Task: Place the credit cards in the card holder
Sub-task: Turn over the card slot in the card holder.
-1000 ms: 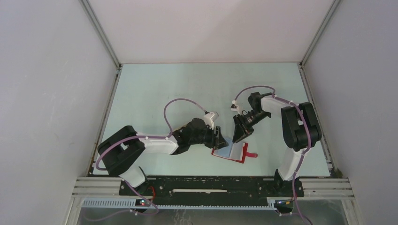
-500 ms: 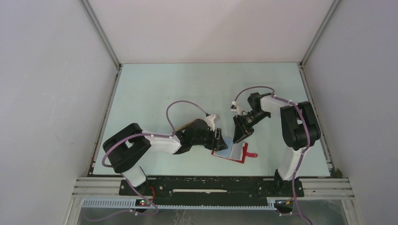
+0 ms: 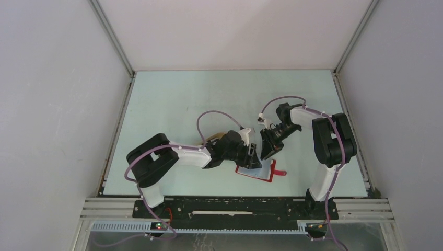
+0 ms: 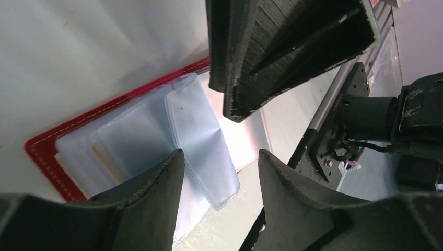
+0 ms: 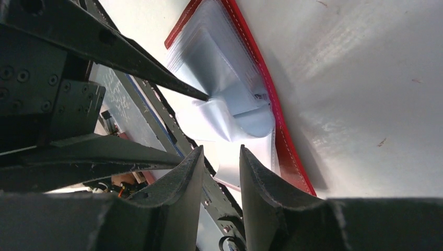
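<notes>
Top external, holder: red card holder (image 3: 261, 171) lies open and flat on table (image 3: 172, 104), near edge, right of centre.
Left gripper (image 3: 254, 158): over holder's left half, jaws apart, nothing between.
Right gripper (image 3: 266, 153): at holder's far edge, jaws narrow; whether it grips anything, cannot tell.
Handling: light, floppy; clear sleeves (image 4: 198, 130) look slippery and buckle easily; pinch a sleeve lip or pin the red cover.
Cards: no loose credit cards seen; orange strip (image 4: 103, 158) in a sleeve may be one.
Surface/room: smooth pale table, plain white walls (image 3: 235, 31).
</notes>
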Tool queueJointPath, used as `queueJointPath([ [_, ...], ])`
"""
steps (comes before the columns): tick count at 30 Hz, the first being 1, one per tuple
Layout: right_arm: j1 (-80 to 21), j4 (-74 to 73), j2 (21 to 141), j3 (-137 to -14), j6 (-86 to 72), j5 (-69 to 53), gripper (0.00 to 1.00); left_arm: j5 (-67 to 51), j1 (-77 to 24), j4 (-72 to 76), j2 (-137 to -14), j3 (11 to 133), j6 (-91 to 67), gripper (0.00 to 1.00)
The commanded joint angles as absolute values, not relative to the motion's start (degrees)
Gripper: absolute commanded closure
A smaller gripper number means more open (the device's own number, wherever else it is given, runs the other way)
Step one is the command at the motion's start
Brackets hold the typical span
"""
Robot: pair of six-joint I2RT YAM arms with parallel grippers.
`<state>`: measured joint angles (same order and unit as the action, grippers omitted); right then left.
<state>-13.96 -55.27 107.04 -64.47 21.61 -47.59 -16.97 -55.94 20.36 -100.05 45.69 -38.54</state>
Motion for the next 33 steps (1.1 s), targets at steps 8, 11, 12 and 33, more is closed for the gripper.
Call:
queueJointPath([
  [8, -9.25, -54.90, 101.57, -66.03, 22.02, -46.85, 0.60, -20.14, -57.61, 19.88, -101.13, 51.15, -37.01, 0.40],
  [11, -8.15, -55.16, 100.96, -66.01, 22.46, -47.67, 0.60, -20.63, -57.86, 21.19, -100.26, 50.90, -37.00, 0.40],
  [12, -7.95, -55.18, 100.86, -66.01, 22.56, -47.98, 0.61, -20.77, -57.96, 21.70, -99.90, 50.70, -37.00, 0.40],
  [33, -6.77, -55.75, 99.89, -66.08, 23.92, -52.12, 0.61, -15.04, -58.18, 24.46, -89.25, 43.75, -33.25, 0.37],
])
